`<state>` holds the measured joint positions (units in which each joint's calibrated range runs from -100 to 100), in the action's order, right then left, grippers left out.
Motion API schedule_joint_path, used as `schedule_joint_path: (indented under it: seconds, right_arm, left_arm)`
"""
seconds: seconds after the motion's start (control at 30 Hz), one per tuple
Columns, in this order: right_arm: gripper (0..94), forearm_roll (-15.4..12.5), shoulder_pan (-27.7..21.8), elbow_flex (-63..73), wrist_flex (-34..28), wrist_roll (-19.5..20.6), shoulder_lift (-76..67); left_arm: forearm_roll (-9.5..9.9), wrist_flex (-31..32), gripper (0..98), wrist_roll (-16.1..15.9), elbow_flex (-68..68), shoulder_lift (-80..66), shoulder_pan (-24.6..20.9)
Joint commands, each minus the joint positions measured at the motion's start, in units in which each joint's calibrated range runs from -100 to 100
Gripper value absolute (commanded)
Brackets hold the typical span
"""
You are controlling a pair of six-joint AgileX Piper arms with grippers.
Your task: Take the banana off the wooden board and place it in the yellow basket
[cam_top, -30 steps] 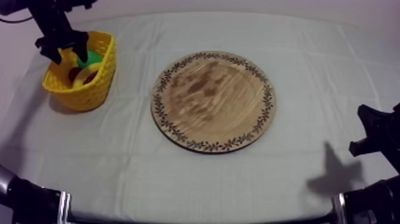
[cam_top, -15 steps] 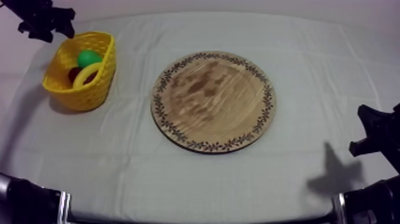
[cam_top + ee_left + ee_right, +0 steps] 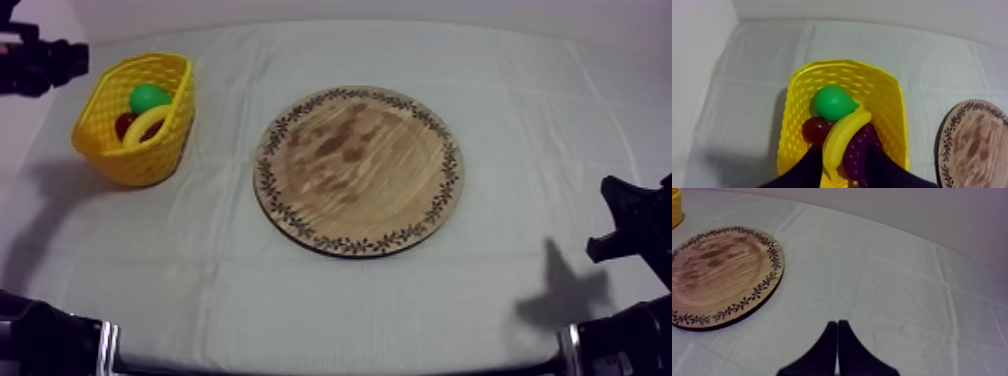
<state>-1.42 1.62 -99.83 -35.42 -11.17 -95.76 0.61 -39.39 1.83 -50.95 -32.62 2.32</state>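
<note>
The yellow banana (image 3: 147, 122) lies inside the yellow basket (image 3: 168, 140) at the far left, resting on a green pear (image 3: 150, 97), a small red fruit (image 3: 124, 123) and purple grapes (image 3: 859, 150). My left gripper (image 3: 60, 65) hangs left of the basket, off the cloth's edge. In the left wrist view its fingers (image 3: 806, 167) stand apart, open and holding nothing, above the banana (image 3: 842, 136) and the basket's rim (image 3: 842, 65). The round wooden board (image 3: 358, 170) is bare. My right gripper (image 3: 837, 338) is shut, a narrow wedge over the cloth right of the board (image 3: 719, 273).
The right arm (image 3: 630, 225) sits low at the table's right edge and throws a shadow on the cloth. The basket's corner (image 3: 676, 205) shows beyond the board in the right wrist view. Open cloth lies around the board.
My left gripper has drawn back from over the basket's rim to the upper left, away from the table. The banana stays in the basket. The right arm has not moved.
</note>
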Motion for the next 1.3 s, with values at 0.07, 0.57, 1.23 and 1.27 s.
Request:
schedule_joint_path:
  seconds: [0.07,0.57,1.23,1.27]
  right_arm:
    - [0.2,-0.02,-0.01,-0.05,0.02,0.01,0.00]
    - [0.2,-0.02,-0.01,-0.05,0.02,0.01,0.00]
    - [0.2,-0.02,0.07,-0.05,0.02,0.01,0.00]
    - [0.2,-0.02,0.07,-0.05,0.02,0.01,0.00]
  left_arm:
    - [1.24,10.10,25.4,2.21,-16.90,-13.99,0.55]
    - [12.88,9.08,0.3,14.60,-37.83,-40.33,1.93]
    - [3.30,3.94,0.1,9.42,-47.75,-64.62,0.57]
    - [3.20,4.56,0.1,9.48,-48.01,-65.43,0.39]
